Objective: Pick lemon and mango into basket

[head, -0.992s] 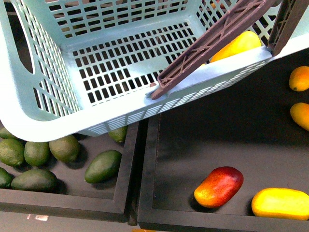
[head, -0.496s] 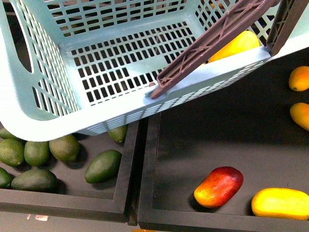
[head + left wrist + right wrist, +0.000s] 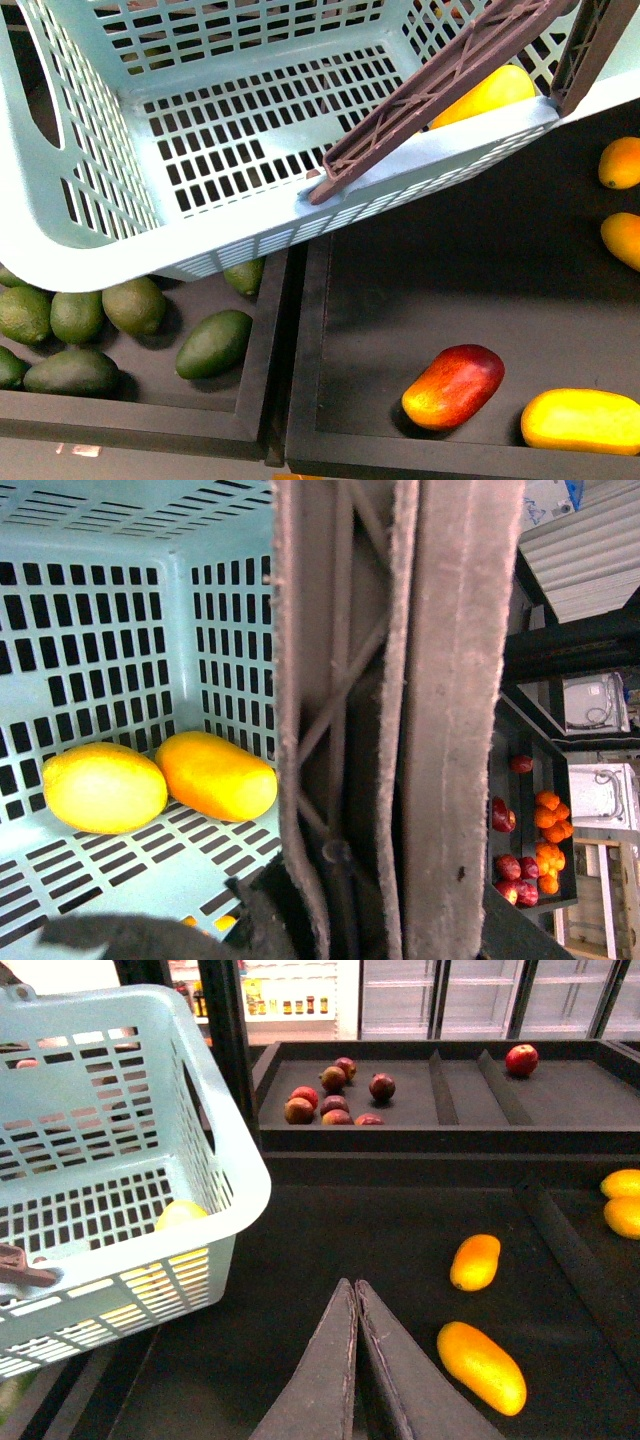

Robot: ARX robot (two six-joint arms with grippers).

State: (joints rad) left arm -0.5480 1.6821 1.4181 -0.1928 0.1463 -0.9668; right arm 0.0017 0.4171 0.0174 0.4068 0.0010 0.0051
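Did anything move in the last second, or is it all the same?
Only a tiny bit: the basket drifted slightly, its near rim edging left and up in the front view, with the yellow fruit riding along inside. Nothing was grabbed or let go. The green fruits, the red-blushed mango and the yellow mango in the trays stayed put.

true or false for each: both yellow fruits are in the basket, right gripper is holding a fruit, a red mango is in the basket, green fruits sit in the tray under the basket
1. Both yellow fruits lie in the basket: true, the lemon and mango lie side by side on its floor.
2. The right gripper holds a fruit: false, its fingers are closed with nothing between them.
3. A red mango is in the basket: false, the red-blushed mango lies in the black tray.
4. Green fruits lie in the tray below the basket: true.
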